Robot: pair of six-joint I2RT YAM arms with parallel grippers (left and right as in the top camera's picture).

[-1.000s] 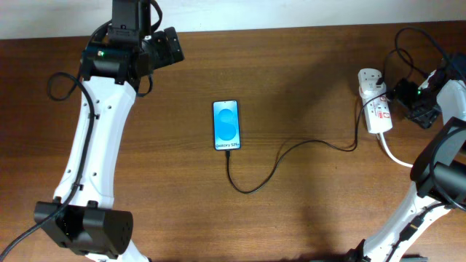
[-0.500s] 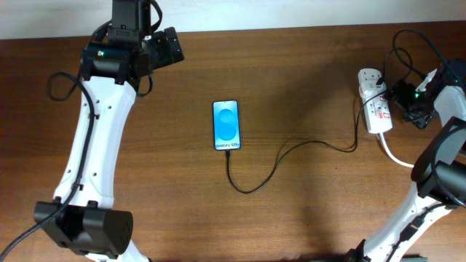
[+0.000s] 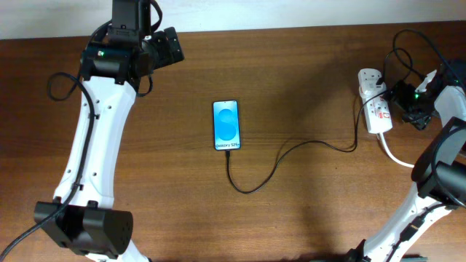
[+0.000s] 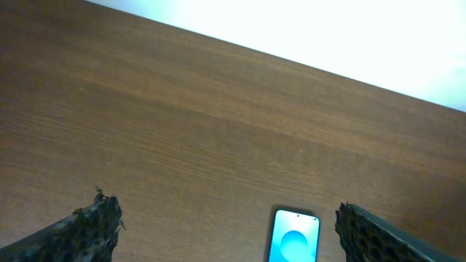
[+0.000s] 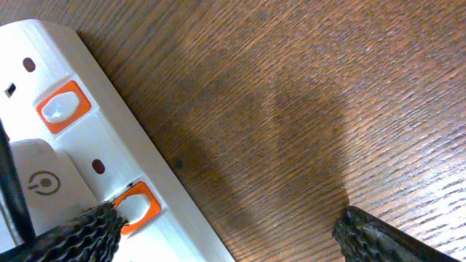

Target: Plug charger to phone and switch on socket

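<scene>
The phone (image 3: 226, 125) lies face up mid-table, blue screen lit, also low in the left wrist view (image 4: 293, 236). The thin black charger cable (image 3: 291, 151) runs from the phone's near end in a loop to the white socket strip (image 3: 373, 100) at the far right. My right gripper (image 3: 399, 100) is open at the strip's right side; in the right wrist view its left finger (image 5: 76, 234) touches an orange-framed switch (image 5: 137, 207) on the strip (image 5: 87, 156). My left gripper (image 3: 169, 45) is open and empty, high at the back left.
A thick white cord (image 3: 393, 154) leaves the strip toward the right arm's base. A second orange-framed switch (image 5: 62, 105) and a white plug body (image 5: 40, 182) sit on the strip. The table's back edge meets a white wall (image 4: 328, 29).
My right gripper has shifted slightly left, closer against the socket strip. The left arm, phone and cable have not moved.
</scene>
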